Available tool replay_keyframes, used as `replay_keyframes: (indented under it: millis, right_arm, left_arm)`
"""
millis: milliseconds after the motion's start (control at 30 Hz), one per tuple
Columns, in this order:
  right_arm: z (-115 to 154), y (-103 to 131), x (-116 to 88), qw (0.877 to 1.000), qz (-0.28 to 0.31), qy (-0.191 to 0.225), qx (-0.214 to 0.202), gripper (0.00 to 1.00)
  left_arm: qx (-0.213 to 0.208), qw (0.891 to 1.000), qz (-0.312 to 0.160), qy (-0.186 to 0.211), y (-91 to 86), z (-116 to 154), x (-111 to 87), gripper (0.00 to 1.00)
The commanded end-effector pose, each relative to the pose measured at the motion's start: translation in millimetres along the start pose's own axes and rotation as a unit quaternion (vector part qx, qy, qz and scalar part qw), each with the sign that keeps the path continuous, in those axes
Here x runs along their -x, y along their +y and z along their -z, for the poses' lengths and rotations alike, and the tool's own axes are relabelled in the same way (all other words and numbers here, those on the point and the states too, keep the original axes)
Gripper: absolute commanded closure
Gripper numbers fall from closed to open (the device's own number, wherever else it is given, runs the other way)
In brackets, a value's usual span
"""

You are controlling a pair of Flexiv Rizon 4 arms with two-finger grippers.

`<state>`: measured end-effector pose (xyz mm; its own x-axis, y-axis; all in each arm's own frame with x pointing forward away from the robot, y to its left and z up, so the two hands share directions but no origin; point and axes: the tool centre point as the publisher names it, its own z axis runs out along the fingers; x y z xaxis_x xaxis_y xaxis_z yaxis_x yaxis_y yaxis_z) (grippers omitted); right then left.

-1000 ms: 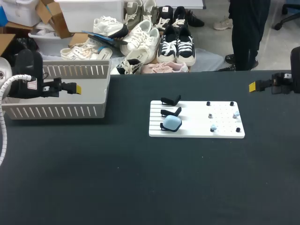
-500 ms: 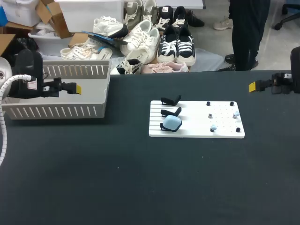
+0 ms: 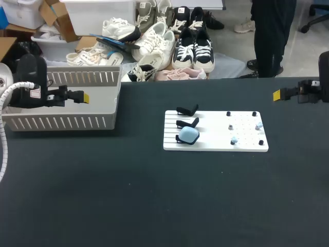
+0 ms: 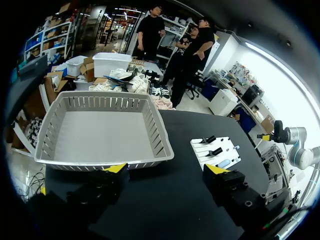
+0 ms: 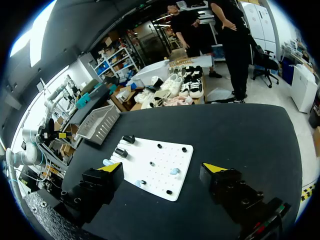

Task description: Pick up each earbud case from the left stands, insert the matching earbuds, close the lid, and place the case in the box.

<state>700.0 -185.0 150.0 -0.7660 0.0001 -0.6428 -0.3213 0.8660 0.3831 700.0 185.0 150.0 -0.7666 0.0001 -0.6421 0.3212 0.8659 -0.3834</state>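
The blue earbud case [image 3: 188, 135] on the white board's [image 3: 213, 141] nearest stand [image 3: 179, 139] lies well right of the empty, spread left gripper [image 4: 165, 169] and well left of the equally spread right gripper [image 5: 162, 167].

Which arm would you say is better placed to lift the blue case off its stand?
Probably left. The blue case sits on the white board's left side, facing the left gripper, which is open and hangs by the grey box. The right gripper, also open, would have to reach across the earbuds.
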Motion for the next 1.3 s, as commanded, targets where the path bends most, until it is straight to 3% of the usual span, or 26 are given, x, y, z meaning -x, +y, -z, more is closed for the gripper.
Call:
replay_keyframes:
  millis: [33, 600, 833, 967, 1133, 1300]
  right_arm:
    - [0, 0, 0, 1.0, 0.0, 0.0, 0.0, 0.0]
    - [0, 0, 0, 1.0, 0.0, 0.0, 0.0, 0.0]
    - [0, 0, 0, 1.0, 0.0, 0.0, 0.0, 0.0]
    - [0, 0, 0, 1.0, 0.0, 0.0, 0.0, 0.0]
    - [0, 0, 0, 1.0, 0.0, 0.0, 0.0, 0.0]
    - [0, 0, 0, 1.0, 0.0, 0.0, 0.0, 0.0]
  left_arm:
    - [0.0, 1.0, 0.0, 0.0, 0.0, 0, 0.0, 0.0]
    - [0.0, 1.0, 0.0, 0.0, 0.0, 0, 0.0, 0.0]
    - [-0.046, 0.994, -0.102, -0.012, -14.1, -7, 2.5, 0.0]
    - [-0.103, 0.978, -0.181, -0.012, -28.2, -13, -0.2, 0.0]
    - [-0.19, 0.939, -0.287, -0.026, -47.2, -17, -4.1, 0.0]
    - [-0.238, 0.906, -0.351, -0.016, -70.5, -23, -5.8, 0.0]
